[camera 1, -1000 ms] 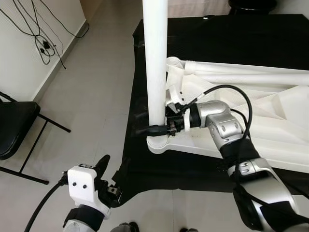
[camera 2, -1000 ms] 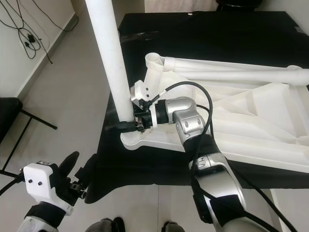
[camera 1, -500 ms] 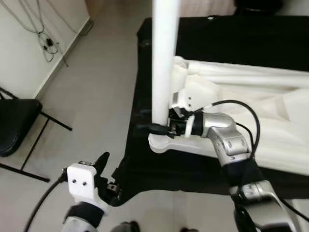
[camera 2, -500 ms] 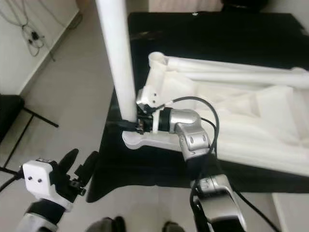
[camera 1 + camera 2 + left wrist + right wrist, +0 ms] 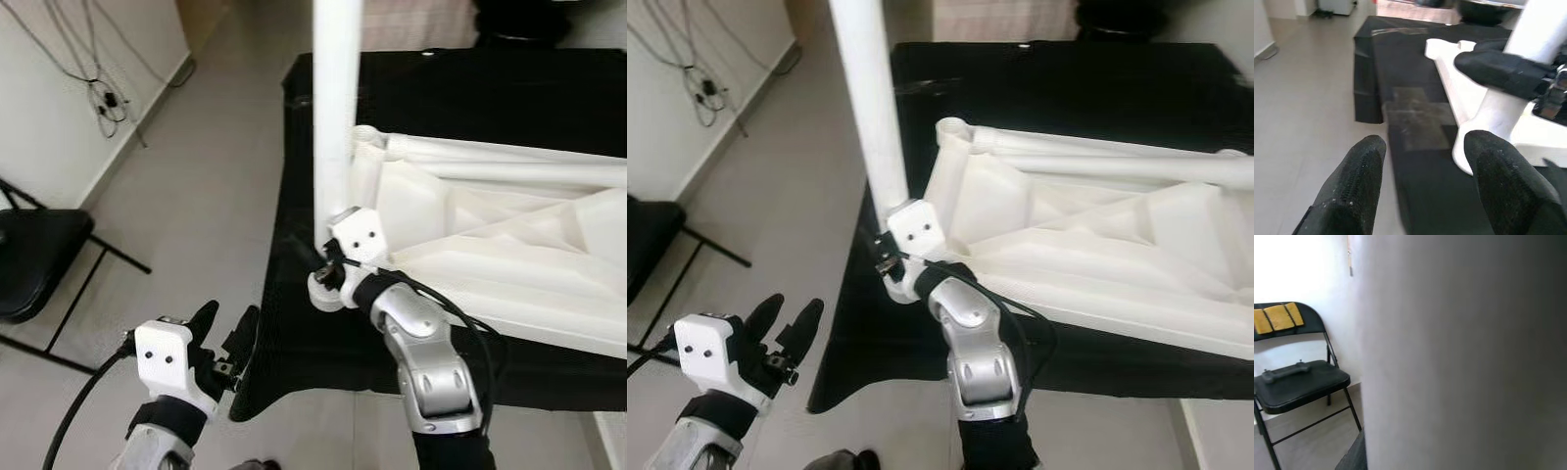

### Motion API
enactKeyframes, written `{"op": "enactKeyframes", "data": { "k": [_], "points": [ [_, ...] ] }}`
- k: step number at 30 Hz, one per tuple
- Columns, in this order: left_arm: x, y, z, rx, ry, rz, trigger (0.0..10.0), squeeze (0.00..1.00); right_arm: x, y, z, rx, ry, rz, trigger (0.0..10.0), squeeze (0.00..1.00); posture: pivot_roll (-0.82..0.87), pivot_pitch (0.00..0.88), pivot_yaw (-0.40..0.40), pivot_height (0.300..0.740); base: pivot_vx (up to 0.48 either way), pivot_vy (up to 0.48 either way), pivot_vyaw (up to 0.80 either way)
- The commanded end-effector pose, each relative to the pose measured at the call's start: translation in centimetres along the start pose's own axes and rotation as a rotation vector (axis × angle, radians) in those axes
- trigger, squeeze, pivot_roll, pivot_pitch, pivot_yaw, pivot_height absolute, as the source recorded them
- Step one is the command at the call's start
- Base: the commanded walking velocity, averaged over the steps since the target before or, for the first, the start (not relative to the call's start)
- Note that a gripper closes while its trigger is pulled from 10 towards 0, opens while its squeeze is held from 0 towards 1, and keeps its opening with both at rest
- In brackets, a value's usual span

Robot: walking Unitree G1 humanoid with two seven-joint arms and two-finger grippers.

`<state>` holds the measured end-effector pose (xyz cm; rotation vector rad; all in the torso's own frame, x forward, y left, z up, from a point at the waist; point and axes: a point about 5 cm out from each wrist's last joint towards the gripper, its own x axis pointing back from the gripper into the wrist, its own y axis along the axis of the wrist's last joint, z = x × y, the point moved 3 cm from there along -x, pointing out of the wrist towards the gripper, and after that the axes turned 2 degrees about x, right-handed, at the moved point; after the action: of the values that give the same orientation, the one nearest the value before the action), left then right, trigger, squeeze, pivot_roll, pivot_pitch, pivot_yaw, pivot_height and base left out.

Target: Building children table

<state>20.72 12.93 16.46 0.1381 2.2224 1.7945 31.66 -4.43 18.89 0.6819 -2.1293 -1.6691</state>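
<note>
Here, seating the upright white leg [image 5: 336,108] in the tabletop [image 5: 509,255] corner socket: right gripper [image 5: 328,266] clamping its base at 9 o'clock, keeping it plumb; left gripper [image 5: 227,338] idling, fingers spread, holding nothing.

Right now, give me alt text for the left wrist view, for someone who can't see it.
Left gripper open above grey floor, pointing at a black cloth. On it lies a white table part with an upright white leg, where the right gripper is.

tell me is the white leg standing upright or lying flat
Upright: the white leg rises vertically from the corner socket, with the right end effector at its base.
</note>
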Motion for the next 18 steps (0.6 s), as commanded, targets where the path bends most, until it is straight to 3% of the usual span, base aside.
{"op": "enactKeyframes", "data": {
  "k": [1,2,3,5,8,10,11,12,13,17,18],
  "points": [
    [0.3,-0.6,0.4,-0.001,0.017,0.027,10.0,0.0,0.1,-2.4,0.7,-0.061,0.067,0.097,10.0,1.0,0.07,0.185,0.032,0.74,0.0,0.0,0.0],
    [0.3,-0.6,0.4,-0.001,0.017,0.027,10.0,0.0,0.1,-2.4,0.7,-0.061,0.067,0.097,10.0,1.0,0.07,0.185,0.032,0.74,0.0,0.0,0.0],
    [0.4,-0.6,0.4,0.001,0.018,0.025,10.0,0.0,-0.4,-0.4,1.9,-0.129,0.253,0.004,10.0,1.0,0.07,0.19,0.032,0.74,0.0,0.0,0.0],
    [0.4,-0.5,0.3,0.003,0.016,0.026,10.0,0.0,-0.6,1.4,2.3,-0.157,0.385,-0.075,10.0,1.0,0.07,0.191,0.032,0.74,0.0,0.0,0.0],
    [0.4,-0.5,0.3,0.004,0.014,0.026,10.0,0.0,-0.6,2.0,2.3,-0.155,0.418,-0.095,10.0,1.0,0.07,0.191,0.032,0.74,0.0,0.0,0.0],
    [0.4,-0.5,0.2,0.005,0.014,0.026,10.0,0.0,-0.6,2.4,2.3,-0.118,0.489,-0.113,10.0,1.0,0.07,0.194,0.028,0.74,0.0,0.0,0.0],
    [0.4,-0.5,0.1,0.006,0.012,0.025,10.0,0.0,-0.4,2.6,2.3,-0.071,0.589,-0.127,10.0,0.94,0.08,0.199,0.025,0.74,0.0,0.0,0.0],
    [0.5,-0.5,0.1,0.007,0.012,0.025,10.0,0.0,-0.4,2.6,2.0,-0.004,0.674,-0.132,10.0,0.02,0.08,0.201,0.023,0.74,0.0,0.0,0.0],
    [0.5,-0.5,0.0,0.007,0.012,0.024,10.0,0.0,-0.5,2.6,1.6,0.029,0.744,-0.128,10.0,0.0,0.09,0.205,0.021,0.74,0.0,0.0,0.0],
    [0.6,-0.4,0.0,0.007,0.013,0.024,10.0,0.0,-0.9,2.8,1.1,0.048,0.788,-0.126,10.0,0.0,0.09,0.208,0.02,0.74,0.0,0.0,0.0],
    [0.7,-0.4,-0.1,0.007,0.014,0.024,10.0,0.0,-1.8,3.1,0.4,0.036,0.817,-0.127,10.0,0.0,0.1,0.213,0.016,0.74,0.0,0.0,0.0]
  ]
}}
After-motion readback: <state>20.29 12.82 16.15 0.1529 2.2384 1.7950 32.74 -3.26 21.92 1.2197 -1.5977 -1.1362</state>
